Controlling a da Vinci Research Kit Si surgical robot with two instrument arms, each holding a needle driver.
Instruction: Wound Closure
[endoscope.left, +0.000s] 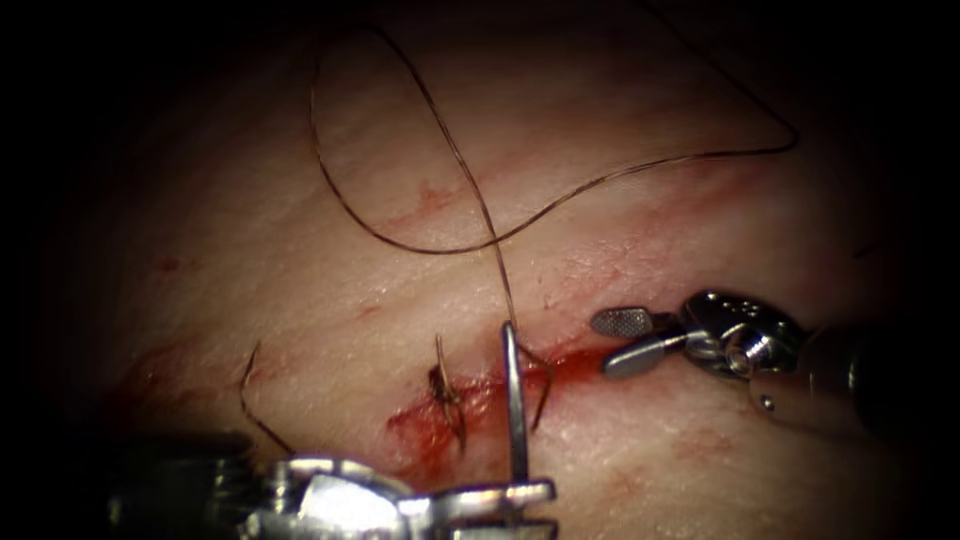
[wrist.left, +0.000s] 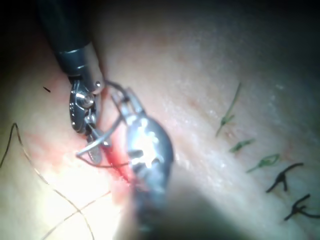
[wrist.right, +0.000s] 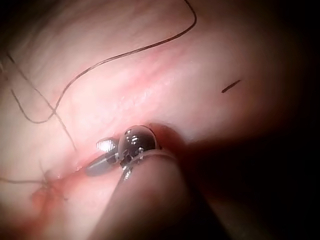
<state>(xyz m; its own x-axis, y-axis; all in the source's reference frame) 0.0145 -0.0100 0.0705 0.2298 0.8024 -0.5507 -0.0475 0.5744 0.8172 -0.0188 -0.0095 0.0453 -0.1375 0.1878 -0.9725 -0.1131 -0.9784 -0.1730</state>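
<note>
Tissue (endoscope.left: 300, 230) red-smeared at cut (endoscope.left: 480, 395) | left hand (endoscope.left: 520, 505) grips needle (endoscope.left: 514, 400) | right hand (endoscope.left: 622, 340) wide, empty

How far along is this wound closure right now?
Done: one knotted stitch with cut ends crosses the cut. In hand: the left tool grips the needle, which stands over the cut; the right tool hovers open, holding nothing. Left: the cut's right stretch gapes unstitched.

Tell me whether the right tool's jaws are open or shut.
Open: the right tool shows two jaws spread apart with a gap between them, holding nothing, beside the cut.
</note>
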